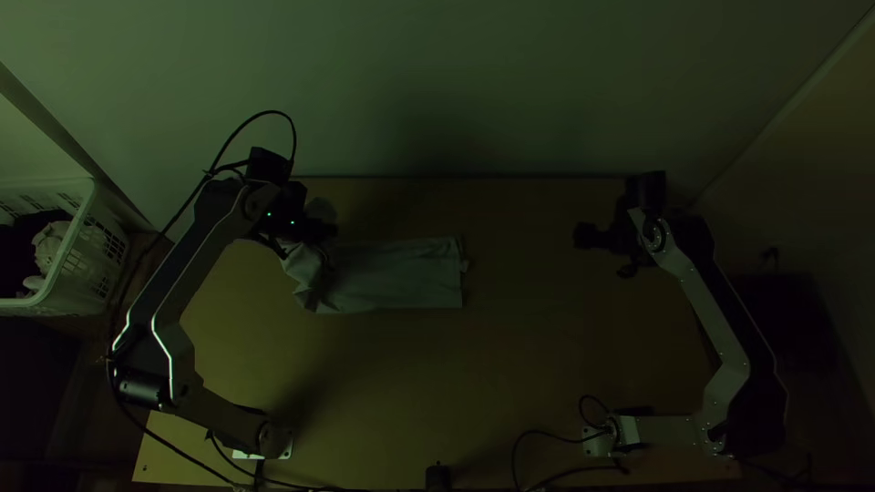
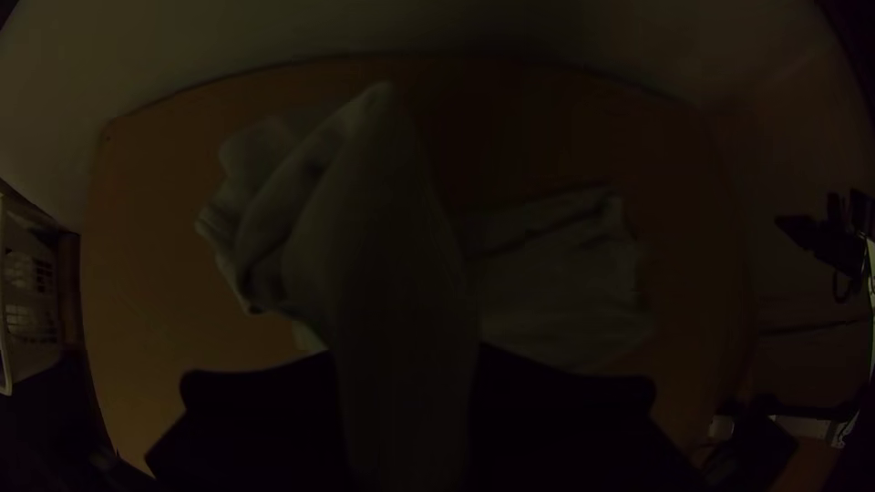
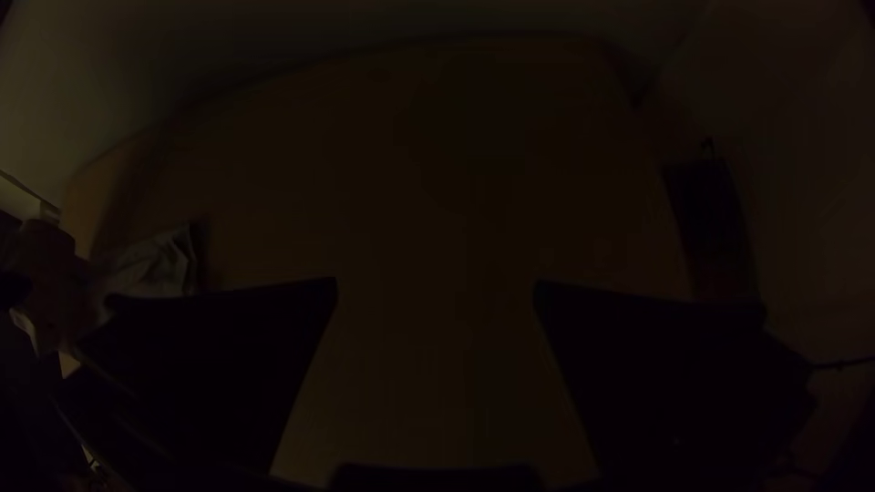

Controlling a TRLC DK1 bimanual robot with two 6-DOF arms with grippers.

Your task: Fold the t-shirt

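T-shirt partly in left hand

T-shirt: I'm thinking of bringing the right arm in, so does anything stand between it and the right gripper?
Nothing visible does: in the top view, the gap from the right gripper to the t-shirt's nearer end looks unobstructed. The left gripper grips cloth at the farther, bunched end.

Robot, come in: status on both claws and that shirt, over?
Left gripper shut on the t-shirt's bunched end, remainder lying flat. Right gripper open, empty. Basket beside table, out of the way.
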